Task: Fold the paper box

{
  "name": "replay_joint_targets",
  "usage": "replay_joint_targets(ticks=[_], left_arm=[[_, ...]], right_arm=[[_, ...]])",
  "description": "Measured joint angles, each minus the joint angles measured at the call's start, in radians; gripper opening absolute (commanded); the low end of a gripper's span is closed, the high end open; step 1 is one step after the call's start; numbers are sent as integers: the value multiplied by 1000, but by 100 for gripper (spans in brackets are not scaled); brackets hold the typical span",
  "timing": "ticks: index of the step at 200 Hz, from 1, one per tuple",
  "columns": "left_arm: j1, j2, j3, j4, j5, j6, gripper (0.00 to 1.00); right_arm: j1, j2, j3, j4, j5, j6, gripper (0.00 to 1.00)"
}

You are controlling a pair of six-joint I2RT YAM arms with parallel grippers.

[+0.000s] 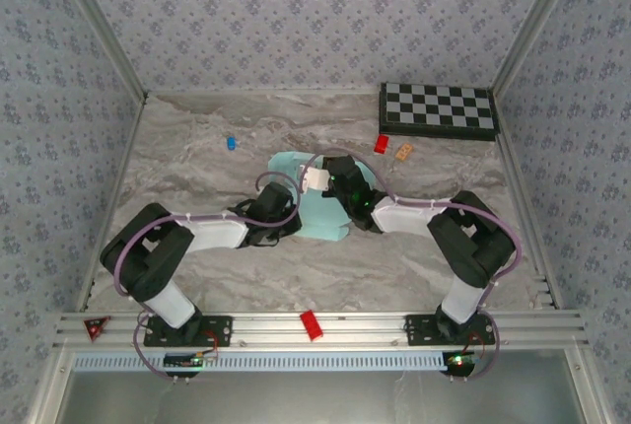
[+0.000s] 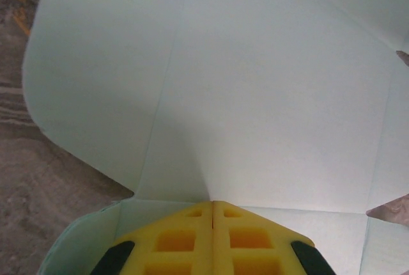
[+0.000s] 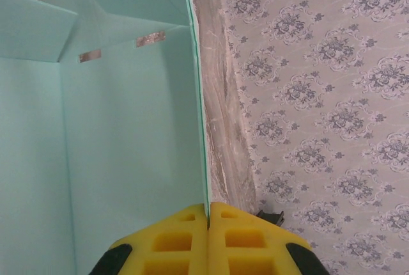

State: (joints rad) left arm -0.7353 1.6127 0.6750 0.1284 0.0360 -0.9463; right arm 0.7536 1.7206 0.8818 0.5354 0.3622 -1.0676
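"Where's the paper box (image 1: 317,219)?"
"Left of the checkerboard (image 1: 439,110), nearer the arms. The left gripper (image 2: 212,204) and right gripper (image 3: 208,206) each pinch a panel, pads together."
"Flimsy?"
"Light, thin card, I'd say. Hold gently beside creases."

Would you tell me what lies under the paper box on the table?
The marble table shows all round the paper box, so the sheet appears to lie on it. Whatever is directly beneath cannot be seen, since the card itself covers it.

The paper box (image 1: 317,217), pale light-blue creased card, lies partly folded at mid bench, panels raised, unclosed.
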Motion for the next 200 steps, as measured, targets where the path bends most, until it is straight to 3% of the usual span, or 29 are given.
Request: replay_joint_targets(ticks=[114,135,155,200], left_arm=[[0,10,5,16,0,2,0],[0,-3,7,-4,4,8,9],[0,-34,19,-57,3,22,23],[16,-196,99,-208,-32,90,40]], right_arm=[[25,2,-55,101,46,-27,0],[17,2,-54,101,42,-36,0],[8,2,-43,95,36,-47,0],[-2,2,-17,79,18,-52,0]])
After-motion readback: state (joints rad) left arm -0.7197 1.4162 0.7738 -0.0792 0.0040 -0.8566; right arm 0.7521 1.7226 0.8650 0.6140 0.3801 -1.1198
